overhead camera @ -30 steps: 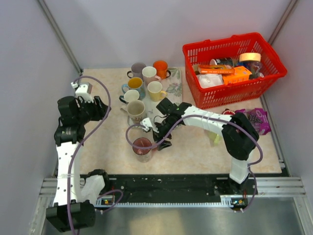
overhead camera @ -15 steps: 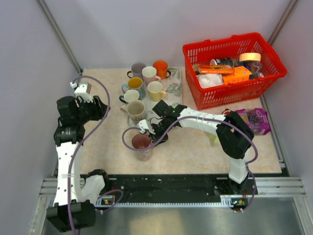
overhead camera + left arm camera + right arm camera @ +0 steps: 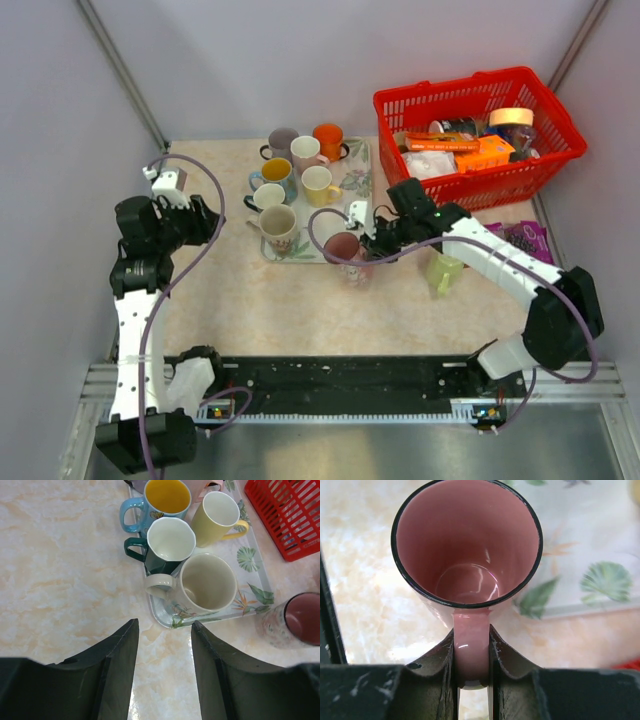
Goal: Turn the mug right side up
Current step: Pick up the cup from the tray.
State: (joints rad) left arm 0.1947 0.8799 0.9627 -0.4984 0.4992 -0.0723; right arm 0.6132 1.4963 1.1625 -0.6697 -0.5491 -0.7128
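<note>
The left pincer (image 3: 164,626) is hanging spread over the table (image 3: 240,300), left of the tray (image 3: 250,562). The mug (image 3: 465,545) is facing mouth-up beside the tray's near right corner — the right pincer (image 3: 471,640) is pinching its handle.

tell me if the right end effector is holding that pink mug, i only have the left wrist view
Observer: Yes, the right end effector is shut on the handle of the pink mug, whose mouth faces up.
Operator: anything on its right side to avoid
Observer: A pale green cup stands on the table there, close by the right arm.
</note>
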